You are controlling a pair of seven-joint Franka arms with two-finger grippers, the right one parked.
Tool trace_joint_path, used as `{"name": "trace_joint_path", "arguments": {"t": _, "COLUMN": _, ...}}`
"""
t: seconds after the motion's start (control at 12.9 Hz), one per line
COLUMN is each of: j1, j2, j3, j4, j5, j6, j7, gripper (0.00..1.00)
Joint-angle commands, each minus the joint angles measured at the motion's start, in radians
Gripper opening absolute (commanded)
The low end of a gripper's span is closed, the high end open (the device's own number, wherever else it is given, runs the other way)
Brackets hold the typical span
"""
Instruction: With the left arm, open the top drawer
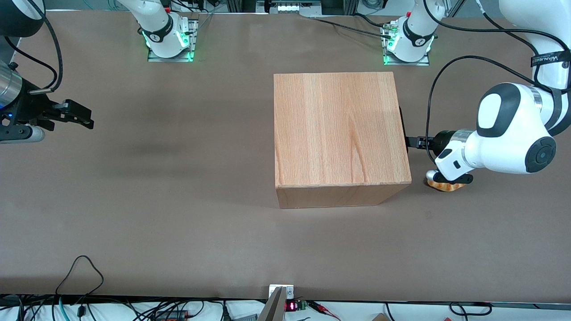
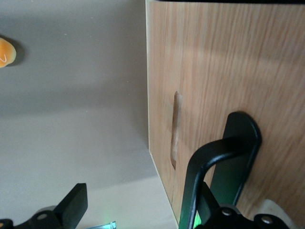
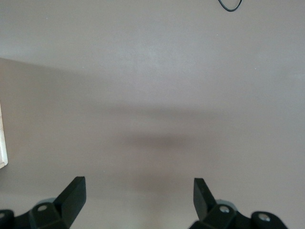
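The wooden cabinet (image 1: 339, 129) stands mid-table with its front turned toward the working arm's end. The top drawer (image 2: 267, 81) sits closed, flush in that front. Its black bar handle (image 2: 240, 143) shows as a thin dark strip (image 1: 403, 127) at the cabinet's edge in the front view. The left arm (image 1: 513, 129) reaches steeply down toward the front. Its gripper (image 1: 410, 141) is right at the handle and open (image 2: 140, 193). One finger (image 2: 74, 205) hangs over bare table beside the cabinet's edge. The handle's curved end crosses over the other finger, and nothing is gripped.
A small orange object (image 1: 444, 185) lies on the table under the left arm's wrist, also seen as an orange object (image 2: 5, 52) in the wrist view. A narrow slot (image 2: 175, 129) is cut in the panel near its edge. Both arm bases stand farthest from the front camera.
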Motion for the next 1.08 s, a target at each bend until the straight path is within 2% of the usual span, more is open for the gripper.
{"name": "trace_joint_path", "arguments": {"t": 0.0, "j1": 0.014, "j2": -0.003, "j3": 0.003, "j4": -0.02, "j5": -0.024, "j6": 0.022, "j7": 0.025, "gripper": 1.0}}
{"name": "trace_joint_path", "arguments": {"t": 1.01, "j1": 0.029, "j2": 0.026, "j3": 0.012, "j4": -0.01, "j5": -0.009, "j6": 0.052, "j7": 0.026, "gripper": 1.0}}
